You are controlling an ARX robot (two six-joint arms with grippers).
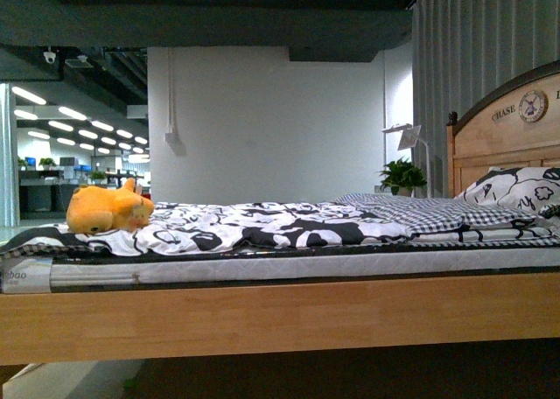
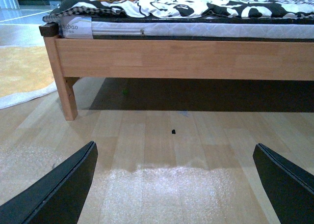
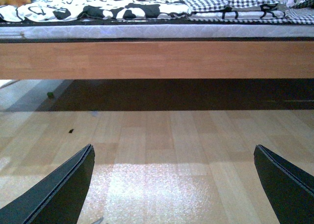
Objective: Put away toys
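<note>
Front view: a soft, rounded orange-yellow plush toy (image 1: 107, 211) is seen lying at the foot end of the bed (image 1: 262, 316), on its black-and-white patterned duvet (image 1: 289, 226). The bed's frame is of smooth light wood, under a quilted white mattress (image 1: 262, 268). The left fingers (image 2: 59, 194) and right fingers (image 3: 59, 194) are held wide apart, low beside the bed.

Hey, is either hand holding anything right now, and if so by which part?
Nothing is held. The left hand and right hand are both open over the floor, and the plush toy lies on the bed.
</note>
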